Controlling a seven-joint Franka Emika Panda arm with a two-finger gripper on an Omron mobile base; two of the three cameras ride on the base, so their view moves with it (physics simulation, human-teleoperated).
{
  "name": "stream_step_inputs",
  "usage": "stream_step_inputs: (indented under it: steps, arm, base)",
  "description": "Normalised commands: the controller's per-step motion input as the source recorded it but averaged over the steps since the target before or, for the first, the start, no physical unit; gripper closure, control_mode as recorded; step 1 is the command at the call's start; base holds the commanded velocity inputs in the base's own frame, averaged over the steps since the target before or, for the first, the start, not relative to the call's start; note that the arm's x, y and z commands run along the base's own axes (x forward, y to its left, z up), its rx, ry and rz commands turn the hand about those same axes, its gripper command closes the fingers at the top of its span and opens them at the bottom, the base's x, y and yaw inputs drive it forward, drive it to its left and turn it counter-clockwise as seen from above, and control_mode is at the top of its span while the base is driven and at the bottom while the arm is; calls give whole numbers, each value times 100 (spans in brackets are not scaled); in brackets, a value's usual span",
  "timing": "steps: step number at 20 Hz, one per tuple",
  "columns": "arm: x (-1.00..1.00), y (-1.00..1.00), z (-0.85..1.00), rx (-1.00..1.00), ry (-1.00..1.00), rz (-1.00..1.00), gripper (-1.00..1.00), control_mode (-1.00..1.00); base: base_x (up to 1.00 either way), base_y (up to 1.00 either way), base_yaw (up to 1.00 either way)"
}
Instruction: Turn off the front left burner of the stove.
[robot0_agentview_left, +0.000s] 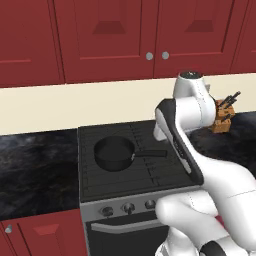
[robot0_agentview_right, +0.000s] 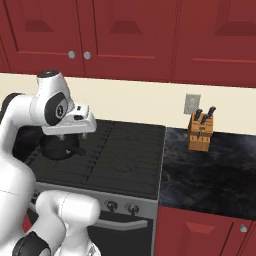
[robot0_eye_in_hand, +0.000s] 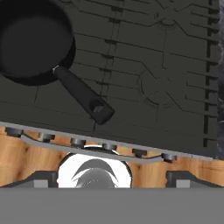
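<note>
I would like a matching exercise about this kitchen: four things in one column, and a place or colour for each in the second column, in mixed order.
Things:
1. pan
2. knife block
3. cabinets
4. knobs

Descriptions:
A. red, above the counter
B. in a row on the stove's front panel
C. black, on the left of the cooktop
D. wooden, on the dark counter right of the stove

Pairs: 1-C, 2-D, 3-A, 4-B

Black pan (robot0_agentview_left: 114, 153) sits on left of stove (robot0_agentview_left: 131, 176), handle reaching toward centre; right grates bare; knob row partly hidden by arm in base views.
</note>
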Motion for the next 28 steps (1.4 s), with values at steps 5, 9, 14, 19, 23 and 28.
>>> stream_step_inputs:
  steps: [5,9,14,19,23,28]
  arm:
    - [-58,32,-50,-5,2,10,-100,-100]
    - [-48,34,-55,-8,12,11,-100,-100]
    - [-21,45,-48,-21,22,12,-100,-100]
    - [-26,38,-42,-27,18,14,-100,-100]
    - [-34,21,-47,-25,14,17,-100,-100]
    - [-26,43,-60,-27,5,22,-100,-100]
  base:
    - [0,0,0]
    - [0,0,0]
    - [0,0,0]
    - [0,0,0]
    - [0,0,0]
    - [0,0,0]
